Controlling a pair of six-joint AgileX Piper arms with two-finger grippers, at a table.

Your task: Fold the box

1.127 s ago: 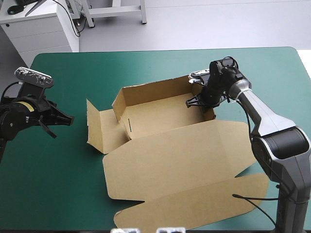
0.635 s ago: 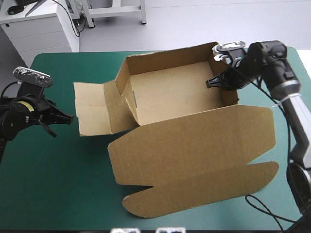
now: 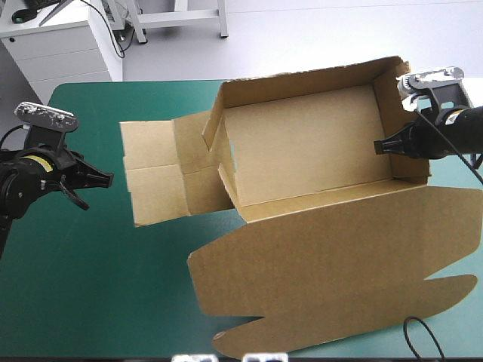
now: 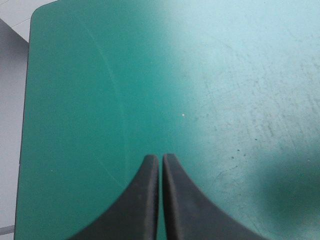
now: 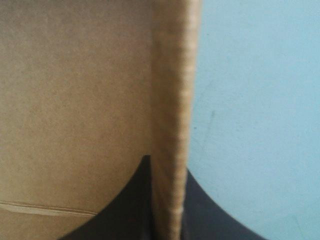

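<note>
Teal-green cover (image 3: 113,302) spreads over the whole table, bare along its left side and at the near left corner; beyond the far edge lies pale grey floor (image 3: 339,38), with a white drawer cabinet (image 3: 64,49) off the far left corner

Over the middle and right of the table hangs the box (image 3: 302,151), lifted by the right gripper, a brown board tray with its walls raised and its open side turned up toward the high camera. Its long axis runs left to right across the table. The lid (image 3: 332,256) lies unfolded from the tray's near wall and reaches toward the table's near edge, ending in a rounded tuck strip. Two side flaps (image 3: 155,177) stretch out flat from the tray's left end, pointing at the left arm.

At the tray's right-hand wall (image 5: 172,100) the right gripper (image 3: 381,146) is clamped on the board: in the right wrist view the wall's edge runs straight up between the two black fingers, one finger (image 5: 127,200) inside the tray against brown board, the other over the teal-green cover.

Well apart from the box, the left gripper (image 3: 108,179) hangs over the table's left side, aimed toward the side flaps. Its fingers (image 4: 145,200) are pressed together into one point and grasp nothing, with only the cover (image 4: 100,75) ahead of them
</note>
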